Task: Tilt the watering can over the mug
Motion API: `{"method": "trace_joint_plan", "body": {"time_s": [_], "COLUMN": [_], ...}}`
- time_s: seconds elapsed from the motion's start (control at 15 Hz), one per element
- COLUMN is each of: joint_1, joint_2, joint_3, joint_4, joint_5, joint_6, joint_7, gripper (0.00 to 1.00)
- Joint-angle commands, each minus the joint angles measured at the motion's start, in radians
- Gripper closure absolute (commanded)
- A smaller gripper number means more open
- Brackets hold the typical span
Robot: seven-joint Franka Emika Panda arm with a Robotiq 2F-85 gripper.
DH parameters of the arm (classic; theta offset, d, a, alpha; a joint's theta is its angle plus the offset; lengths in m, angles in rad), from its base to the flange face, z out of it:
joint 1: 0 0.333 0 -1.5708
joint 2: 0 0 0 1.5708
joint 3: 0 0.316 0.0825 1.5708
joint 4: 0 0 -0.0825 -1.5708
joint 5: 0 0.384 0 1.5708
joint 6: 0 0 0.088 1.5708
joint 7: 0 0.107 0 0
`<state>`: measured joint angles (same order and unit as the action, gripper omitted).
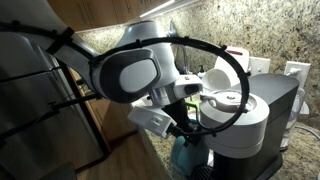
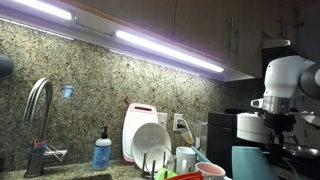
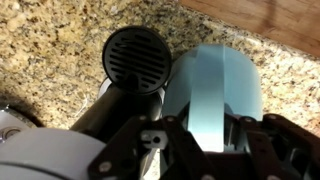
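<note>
Clamping from above, the hand [image 3: 203,135] has its fingers pressed together on the top of the teal-blue plastic watering can [image 3: 215,85]. The coffee machine's round black perforated drip tray [image 3: 137,58] sits just beside the can's body. Below them is the speckled granite tabletop [image 3: 50,40]. In an exterior view, the grey-and-black coffee machine [image 1: 262,110] stands right next to the can.

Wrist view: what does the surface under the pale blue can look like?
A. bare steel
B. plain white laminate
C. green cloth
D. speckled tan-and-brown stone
D: the counter below the can is mottled tan and brown, like granite.
</note>
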<state>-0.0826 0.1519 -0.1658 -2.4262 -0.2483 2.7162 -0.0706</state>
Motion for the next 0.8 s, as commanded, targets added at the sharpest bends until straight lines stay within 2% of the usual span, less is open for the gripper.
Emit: {"method": "trace_joint_plan", "body": {"time_s": [0.0,0.2,0.73], "joint_1": [-0.009,-0.01,-0.007], "joint_2": [-0.029,-0.048,-0.116], "joint_3": [0.016,0.017,0.004], "joint_4": [0.002,0.0,-0.03], "joint_5": [0.035,0.057,0.013], "joint_6": [0.009,0.005,0.008], "joint_7": [0.005,0.005,0.106], "gripper": [0.98,0.98,0.98]}}
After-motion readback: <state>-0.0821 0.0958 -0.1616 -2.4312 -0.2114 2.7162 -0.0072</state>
